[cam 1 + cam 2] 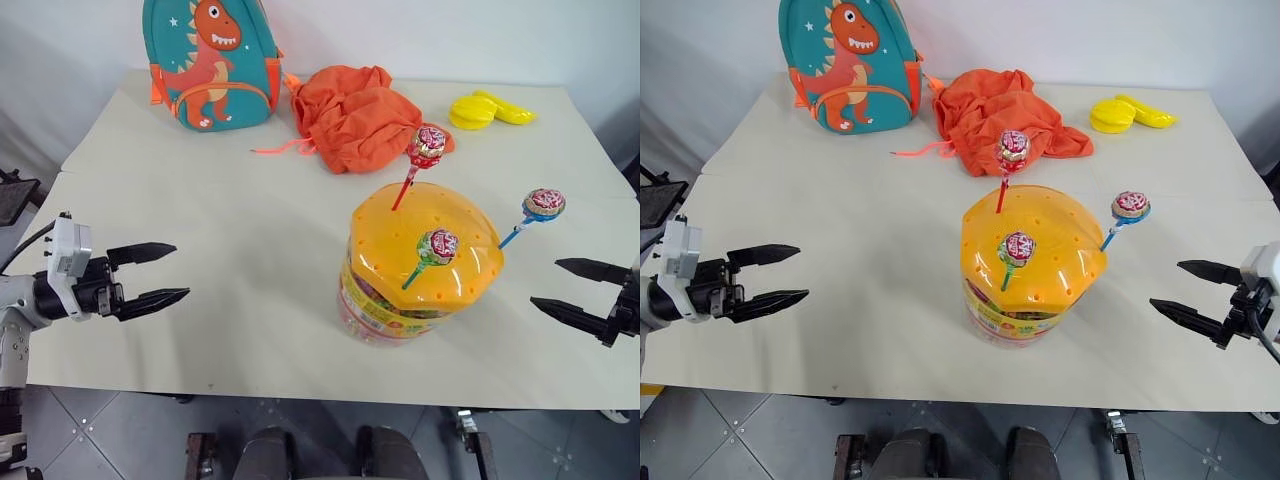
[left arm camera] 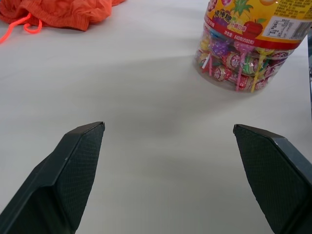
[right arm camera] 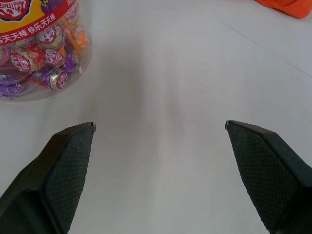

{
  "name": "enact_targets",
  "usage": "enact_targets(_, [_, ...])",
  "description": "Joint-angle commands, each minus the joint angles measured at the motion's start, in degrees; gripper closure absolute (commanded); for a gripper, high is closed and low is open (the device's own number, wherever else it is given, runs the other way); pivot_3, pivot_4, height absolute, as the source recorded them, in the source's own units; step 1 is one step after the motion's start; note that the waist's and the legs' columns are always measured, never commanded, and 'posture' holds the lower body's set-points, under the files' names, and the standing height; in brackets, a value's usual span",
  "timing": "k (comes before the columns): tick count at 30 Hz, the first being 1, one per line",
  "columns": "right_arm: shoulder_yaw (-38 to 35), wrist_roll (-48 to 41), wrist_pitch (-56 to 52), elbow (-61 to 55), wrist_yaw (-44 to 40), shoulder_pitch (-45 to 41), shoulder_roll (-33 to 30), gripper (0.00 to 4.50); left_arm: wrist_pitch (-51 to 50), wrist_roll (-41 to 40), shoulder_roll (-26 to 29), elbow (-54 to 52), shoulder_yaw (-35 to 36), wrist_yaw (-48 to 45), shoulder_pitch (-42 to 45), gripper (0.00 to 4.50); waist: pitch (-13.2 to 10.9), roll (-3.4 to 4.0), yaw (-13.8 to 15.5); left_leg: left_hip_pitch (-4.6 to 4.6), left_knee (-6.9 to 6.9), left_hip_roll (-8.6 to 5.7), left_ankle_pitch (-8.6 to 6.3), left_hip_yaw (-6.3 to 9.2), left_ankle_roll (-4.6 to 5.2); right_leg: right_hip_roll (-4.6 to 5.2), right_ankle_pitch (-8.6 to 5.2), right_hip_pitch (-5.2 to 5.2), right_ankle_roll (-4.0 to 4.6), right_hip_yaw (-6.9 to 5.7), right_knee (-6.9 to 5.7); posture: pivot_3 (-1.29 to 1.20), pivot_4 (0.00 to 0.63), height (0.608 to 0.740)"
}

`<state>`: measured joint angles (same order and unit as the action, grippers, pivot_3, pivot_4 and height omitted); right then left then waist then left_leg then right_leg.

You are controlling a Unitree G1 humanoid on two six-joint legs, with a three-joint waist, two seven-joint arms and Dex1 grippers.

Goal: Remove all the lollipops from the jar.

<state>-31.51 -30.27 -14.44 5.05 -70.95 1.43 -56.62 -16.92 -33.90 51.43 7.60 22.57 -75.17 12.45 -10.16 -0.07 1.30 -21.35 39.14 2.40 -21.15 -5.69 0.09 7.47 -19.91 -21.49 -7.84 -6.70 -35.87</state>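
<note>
Lollipops [image 1: 428, 146] (three, patterned wrappers), upright in orange-lidded jar [image 1: 420, 262]

Head stereo; wrist cameras toward jar [image 2: 246, 46]

The jar [image 1: 420, 270] stands upright on the tabletop [image 1: 200, 230]; three lollipops, red-stick [image 1: 427, 146], green-stick [image 1: 437, 246] and blue-stick [image 1: 543, 205], stick out of its orange lid.

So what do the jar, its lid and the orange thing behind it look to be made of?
The jar looks like clear glossy plastic: the wrapped sweets inside show through its wall. Its lid seems translucent orange plastic, shiny with highlights and dotted with small holes. The orange thing looks like soft matte cloth, crumpled into folds with a drawstring trailing out.
</note>
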Motion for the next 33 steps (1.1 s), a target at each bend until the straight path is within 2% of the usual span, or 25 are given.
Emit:
enact_targets(1, [-1.76,-0.85,0.96,0.12,0.23,-0.83,0.16,0.03,0.58,-0.06,1.27,-0.67,1.89,0.99,0.38,0.00,0.00,0.00,-0.01,0.00,0.01,0.00,0.00,-0.01,0.00,0.00,0.00,0.00,0.00,0.00,0.00,0.00,0.150,0.740])
enact_targets(11, [-4.35,-2.82,0.14,-0.59,0.35,-0.31,0.35,0.03,-3.06,0.37,3.31,-1.34,0.63,4.15,3.88,0.00,0.00,0.00,0.02,0.01,0.05,-0.01,0.00,0.01,0.00,0.01,0.00,0.00,0.00,0.01,-0.08,0.00,0.150,0.740])
enact_targets(14, [-6.26,-4.53,0.20,-1.93,0.21,-0.38,0.60,0.03,-3.52,-0.45,3.10,-0.68,-0.53,4.02,8.15,0.00,0.00,0.00,0.17,0.01,0.06,-0.01,0.00,0.01,0.00,0.01,0.00,0.00,0.00,0.00,-0.10,0.00,0.150,0.740])
enact_targets(19, [-9.58,-6.66,-1.74,-6.92,-0.29,0.76,-0.58,0.03,-1.78,2.15,1.09,1.12,-7.27,3.36,20.29,0.00,0.01,-0.01,0.29,0.00,0.14,-0.06,0.00,0.04,0.00,0.02,0.00,0.02,0.00,0.01,-0.15,0.00,0.150,0.740])
enact_targets(25, [-14.11,-9.05,-4.69,-13.10,-1.61,5.49,0.12,0.03,1.19,1.70,-5.67,5.85,-13.86,-2.30,35.58,0.00,0.00,-0.05,0.17,-0.01,0.18,-0.09,-0.01,0.03,0.01,0.00,0.00,0.02,0.00,-0.03,-0.21,0.00,0.150,0.740])
enact_targets(28, [-16.19,-10.18,-4.67,-13.95,-2.26,6.53,0.64,0.03,1.00,1.57,-12.65,9.26,-17.26,-4.15,43.35,0.00,-0.01,-0.07,0.43,-0.06,0.32,-0.10,-0.01,0.07,0.02,0.00,0.00,0.03,0.00,-0.05,-0.22,0.00,0.150,0.740])
enact_targets(33, [-19.45,-12.61,-4.58,-17.23,-4.11,9.03,1.85,0.03,-0.06,1.73,-22.54,14.14,-21.48,-7.05,50.86,0.00,-0.02,-0.08,0.25,-0.18,0.67,-0.09,-0.09,0.13,0.16,0.01,0.01,0.04,-0.01,-0.06,-0.34,0.00,0.150,0.740])
